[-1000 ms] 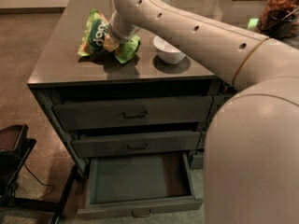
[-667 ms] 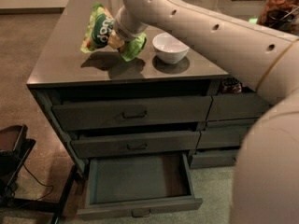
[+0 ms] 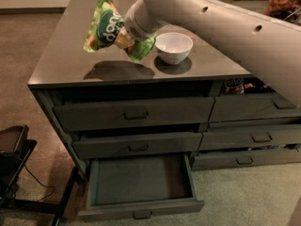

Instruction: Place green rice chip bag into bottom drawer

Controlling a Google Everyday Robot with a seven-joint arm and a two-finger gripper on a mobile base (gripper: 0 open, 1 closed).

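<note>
The green rice chip bag [image 3: 106, 28] is crumpled bright green with a dark round logo and hangs in the air above the counter top, casting a shadow on it. My gripper [image 3: 123, 37] is shut on the bag's right side, at the end of the long white arm that comes in from the upper right. The bottom drawer [image 3: 141, 210] is pulled open below, dark grey-green and empty, with a small metal handle on its front. It lies lower and nearer the camera than the bag.
A white bowl [image 3: 173, 47] stands on the grey counter top [image 3: 56, 65] just right of the bag. Two shut drawers [image 3: 134, 114] sit above the open one. Narrower drawers [image 3: 254, 138] are on the right. A dark stand [image 3: 11, 159] is on the floor at left.
The bag has been lifted off the counter top and now hangs above it in the gripper. The arm has shifted a little upward and toward the front edge.
</note>
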